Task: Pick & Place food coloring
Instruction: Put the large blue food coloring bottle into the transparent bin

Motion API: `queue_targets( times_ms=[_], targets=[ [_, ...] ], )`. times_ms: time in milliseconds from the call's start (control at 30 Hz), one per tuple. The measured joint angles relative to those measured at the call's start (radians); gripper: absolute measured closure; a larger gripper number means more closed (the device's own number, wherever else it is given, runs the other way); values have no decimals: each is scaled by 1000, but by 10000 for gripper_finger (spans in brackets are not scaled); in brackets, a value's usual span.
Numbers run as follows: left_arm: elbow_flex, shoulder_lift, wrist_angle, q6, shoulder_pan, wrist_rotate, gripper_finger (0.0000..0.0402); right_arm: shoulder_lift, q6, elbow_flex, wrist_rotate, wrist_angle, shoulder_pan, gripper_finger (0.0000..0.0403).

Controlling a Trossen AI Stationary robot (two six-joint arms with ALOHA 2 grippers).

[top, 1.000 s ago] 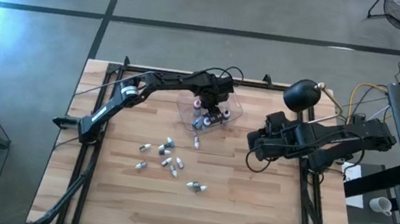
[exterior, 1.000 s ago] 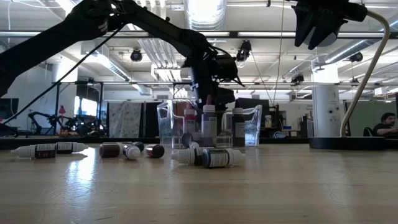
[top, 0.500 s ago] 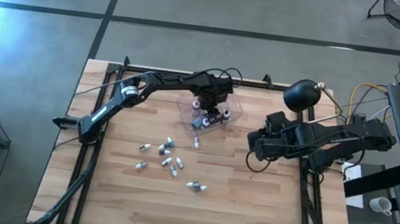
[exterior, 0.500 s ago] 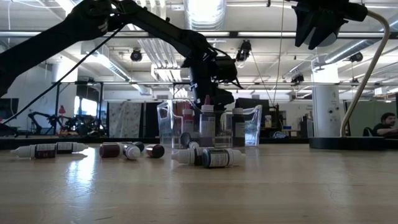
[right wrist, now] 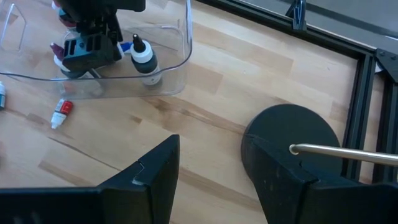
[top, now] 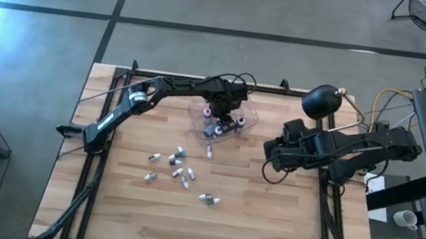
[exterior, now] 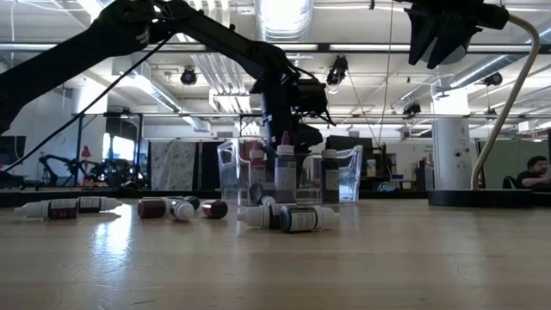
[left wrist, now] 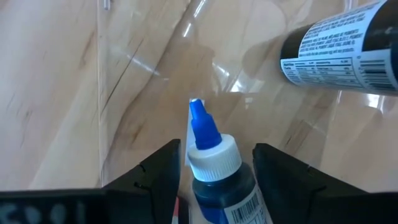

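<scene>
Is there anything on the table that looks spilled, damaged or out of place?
Nothing looks spilled or damaged. Several food coloring bottles lie on their sides on the table, not yet in the clear tub. The left gripper holds a blue-capped bottle over the tub.

White labels with rows of fine print and a barcode wrap a dark dropper bottle [left wrist: 339, 53] and a blue-capped dropper bottle [left wrist: 221, 180] in the left wrist view; the print is too small to read, and no other text is legible
</scene>
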State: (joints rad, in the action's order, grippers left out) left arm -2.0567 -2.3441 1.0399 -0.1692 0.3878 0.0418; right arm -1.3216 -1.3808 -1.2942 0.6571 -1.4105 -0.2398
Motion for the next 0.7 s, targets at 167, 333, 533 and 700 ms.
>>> queue_targets(
  times_ms=[167, 333, 533, 700],
  targets=[
    [0, 0, -3, 5, 0, 0, 254, 0, 2, 0, 0, -1, 0, 227],
    [0, 0, -11, 16, 0, 1, 293, 0, 1, 0, 0, -4, 0, 227],
    [0, -2, -13, 22, -1, 2, 318, 0, 1, 0, 0, -8, 0, 227],
    [0, -2, -17, 24, -1, 2, 334, 0, 1, 0, 0, -9, 0, 227]
  ],
)
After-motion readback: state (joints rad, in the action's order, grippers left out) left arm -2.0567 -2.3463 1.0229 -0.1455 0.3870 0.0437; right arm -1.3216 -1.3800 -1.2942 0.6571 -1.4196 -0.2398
